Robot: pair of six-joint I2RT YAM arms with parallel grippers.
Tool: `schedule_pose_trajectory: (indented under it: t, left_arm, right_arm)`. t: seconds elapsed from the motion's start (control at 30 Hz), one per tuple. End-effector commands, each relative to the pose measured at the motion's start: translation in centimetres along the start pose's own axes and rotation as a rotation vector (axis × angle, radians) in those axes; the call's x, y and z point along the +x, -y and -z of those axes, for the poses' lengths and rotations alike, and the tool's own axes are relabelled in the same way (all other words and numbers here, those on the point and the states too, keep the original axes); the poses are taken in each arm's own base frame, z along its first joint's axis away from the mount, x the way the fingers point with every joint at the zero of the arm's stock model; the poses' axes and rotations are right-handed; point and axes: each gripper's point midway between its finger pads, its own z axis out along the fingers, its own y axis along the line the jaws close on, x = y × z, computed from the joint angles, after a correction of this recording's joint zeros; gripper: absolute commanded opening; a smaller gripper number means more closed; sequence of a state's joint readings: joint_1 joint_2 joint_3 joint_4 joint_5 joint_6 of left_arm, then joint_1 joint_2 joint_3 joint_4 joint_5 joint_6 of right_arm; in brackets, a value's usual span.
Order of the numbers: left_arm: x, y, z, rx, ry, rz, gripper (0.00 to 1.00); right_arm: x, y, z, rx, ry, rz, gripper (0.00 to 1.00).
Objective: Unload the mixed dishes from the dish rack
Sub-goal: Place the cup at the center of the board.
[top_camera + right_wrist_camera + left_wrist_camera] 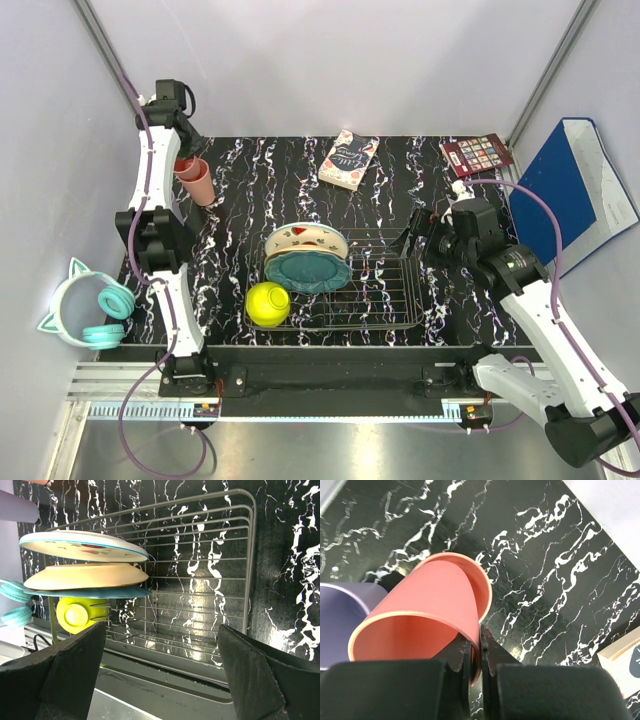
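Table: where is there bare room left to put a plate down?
Free patches lie between the pink cup in the left hand and the book, and between the book and the red card. A strip runs left of the rack. The rack's left end is crowded with plates and a bowl; the right hand hangs by its right end.

Dish rack (390, 300) at the counter's (250, 180) near edge, plates (305, 243) in its left end. Cups (199, 182) near the far-left corner.

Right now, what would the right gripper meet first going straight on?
Probably the dish rack, its bare wires framed by the open right gripper; the plates sit left of that line. Depth unclear.
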State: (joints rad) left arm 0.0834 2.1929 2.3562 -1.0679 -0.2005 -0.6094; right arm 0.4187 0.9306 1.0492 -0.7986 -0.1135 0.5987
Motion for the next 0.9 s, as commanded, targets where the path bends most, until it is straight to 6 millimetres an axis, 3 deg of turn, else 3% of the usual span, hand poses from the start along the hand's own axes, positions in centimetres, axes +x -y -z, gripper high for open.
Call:
schedule_pose_trajectory:
  t: [0.0,0.17,0.27,0.3,0.37,0.43,0.47,0.5,0.53,0.6,0.63,0.7,0.73,0.8,0.87]
  left_arm:
    - [-2.7,2.4,1.8,0.105,0.079,0.033,0.0]
    - [-1.6,2.7,0.8,0.101,0.052,0.009,0.0]
    - [-1.8,2.9,1.2,0.112,0.058,0.009,0.27]
    - [-2.2,3.0,1.9,0.123,0.07,0.012,0.42]
    - [-3.1,3.0,3.1,0.136,0.09,0.042,0.55]
    - [-4.5,3.2,5.6,0.173,0.131,0.075,0.71]
    - [-4.9,3.2,6.5,0.182,0.143,0.088,0.76]
    - [-5.6,3.5,8.6,0.218,0.169,0.099,0.8]
    - [-5.8,3.8,9.7,0.238,0.179,0.112,0.97]
    - [-6.4,4.0,12.1,0.27,0.21,0.123,0.99]
    - [-6.7,4.2,14.5,0.301,0.237,0.124,0.99]
    - [-6.7,4.4,17.3,0.334,0.266,0.116,0.99]
    - [-6.4,4.9,20.5,0.376,0.297,0.097,0.99]
    - [-5.0,5.3,22.7,0.392,0.307,0.063,0.99]
    - [-2.5,6.7,26.9,0.467,0.316,-0.006,0.99]
  right_arm:
    - [-0.4,-0.1,-0.2,-0.006,0.021,-0.003,1.0]
    - [-0.2,0.1,-0.8,0.001,0.011,-0.001,1.0]
    - [-0.3,0.1,-0.9,0.002,0.01,0.0,1.0]
    - [-0.4,0.0,-0.9,-0.001,0.011,0.002,1.0]
    - [-0.5,-0.2,-0.8,-0.007,0.014,0.002,1.0]
    - [-0.6,-0.3,-0.7,-0.009,0.017,0.003,1.0]
    - [-0.6,-0.3,-0.6,-0.011,0.019,0.003,1.0]
    - [-0.7,-0.4,-0.6,-0.013,0.021,0.002,1.0]
    - [-0.7,-0.4,-0.6,-0.014,0.021,0.004,1.0]
    - [-0.8,-0.4,-0.4,-0.01,0.025,0.006,1.0]
    - [-0.8,-0.4,-0.3,-0.013,0.029,0.012,1.0]
    - [-1.0,-0.4,0.0,-0.006,0.036,0.017,1.0]
    - [-1.1,-0.3,0.2,-0.003,0.044,0.018,1.0]
    - [-0.9,-0.1,0.2,0.001,0.044,0.01,1.0]
    - [-0.3,0.2,0.0,0.001,0.038,-0.019,0.99]
